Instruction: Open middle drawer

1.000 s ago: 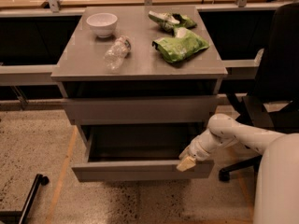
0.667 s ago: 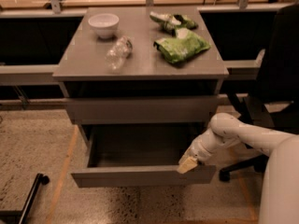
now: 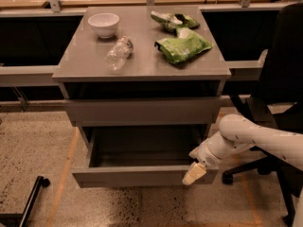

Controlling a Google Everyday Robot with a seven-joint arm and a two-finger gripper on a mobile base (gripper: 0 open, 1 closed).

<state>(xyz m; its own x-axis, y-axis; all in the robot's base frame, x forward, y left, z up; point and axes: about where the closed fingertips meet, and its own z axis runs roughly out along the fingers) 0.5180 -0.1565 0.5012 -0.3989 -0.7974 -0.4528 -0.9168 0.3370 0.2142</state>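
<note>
1. The middle drawer (image 3: 137,176) stands pulled well out of the grey cabinet. Its flat front panel is low in the camera view and its grey inside is open to sight.
2. The gripper (image 3: 195,173) sits at the right end of that front panel, at its top edge. Whether it is clamped on the panel, only pressed to it or not touching it at all, I cannot tell.
3. The drawer's long axis runs left to right, and its travel runs straight out from the cabinet, toward the camera. The gripper is at the panel's right corner, so most of the drawer lies to its left.
4. Judged from this, any further pull should run square to the front panel. An off-centre hold could skew the drawer.
5. The drawer front above (image 3: 142,111) is shut.
6. On the tabletop (image 3: 142,56) lie a white bowl (image 3: 103,23), a clear bottle (image 3: 118,54) on its side and two green bags (image 3: 183,45).
</note>
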